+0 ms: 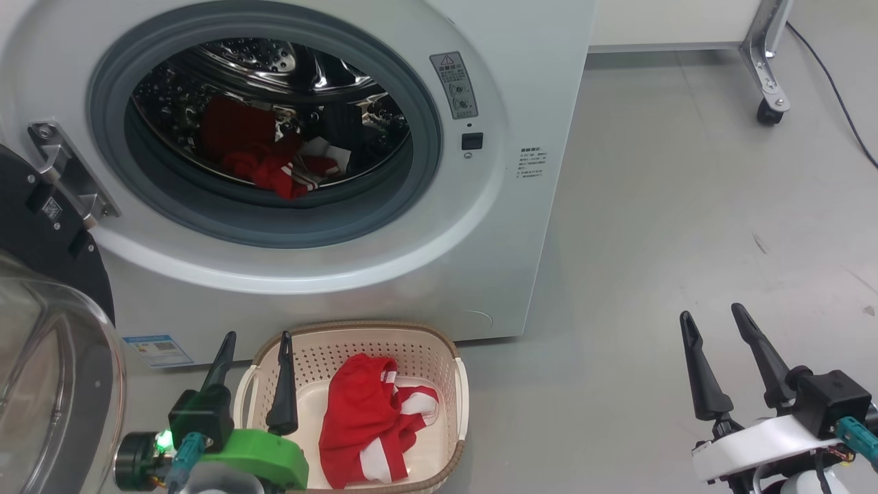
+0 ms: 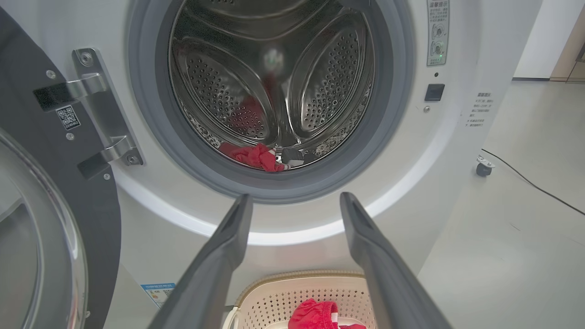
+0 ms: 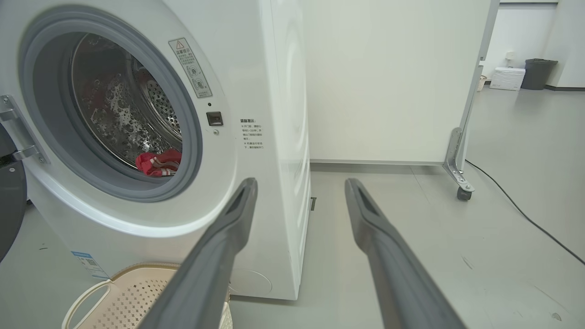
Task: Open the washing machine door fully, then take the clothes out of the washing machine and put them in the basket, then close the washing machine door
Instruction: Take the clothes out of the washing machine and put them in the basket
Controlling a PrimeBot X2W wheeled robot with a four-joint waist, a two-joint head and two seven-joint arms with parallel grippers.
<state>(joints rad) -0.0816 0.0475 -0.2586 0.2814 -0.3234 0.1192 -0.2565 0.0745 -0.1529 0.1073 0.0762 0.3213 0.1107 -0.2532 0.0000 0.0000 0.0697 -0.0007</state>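
Left fingers (image 1: pixel 282 384) and right fingers (image 1: pixel 699 370) are spread, empty. Reach low into the washer (image 1: pixel 480 240) and pinch the clothes (image 1: pixel 274 171) at their bunched middle.

The door (image 1: pixel 55 398) runs off the left edge, the basket (image 1: pixel 357 325) off the bottom edge, and the print (image 1: pixel 529 163) right of centre is unreadably small.
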